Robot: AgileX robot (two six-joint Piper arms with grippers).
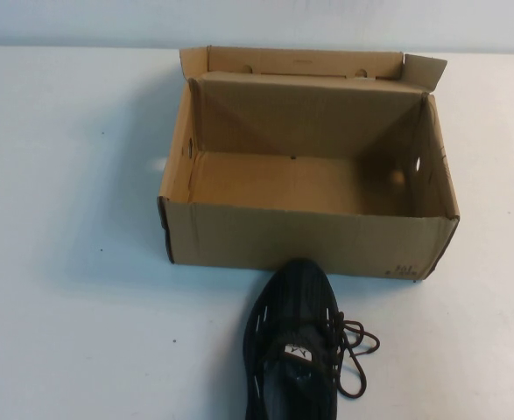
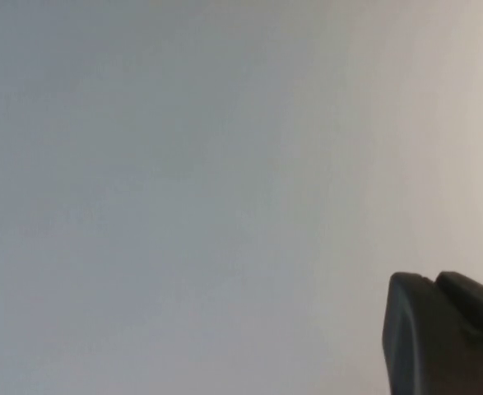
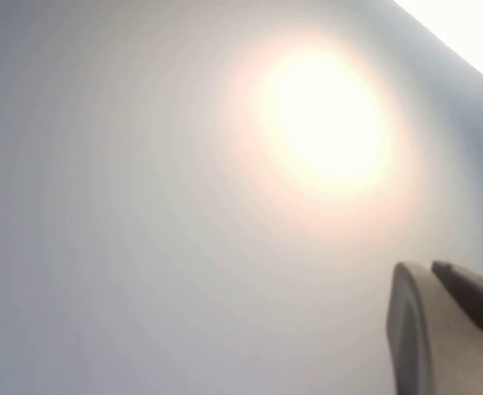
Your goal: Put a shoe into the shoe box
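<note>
The shoe box point(image 1: 305, 232) stands open on the white table point(image 1: 73, 262), near the far edge and about midway between the left and right edges. Its flaps are upright and nothing lies inside it; only the bare cardboard floor shows. The shoe point(image 1: 293, 346) lies on the table at the near edge, its toe touching or almost touching the front wall of the box, laces spilling to the right. The left gripper point(image 2: 447, 337) and the right gripper point(image 3: 447, 329) each hang over bare table; their fingers are pressed together.
</note>
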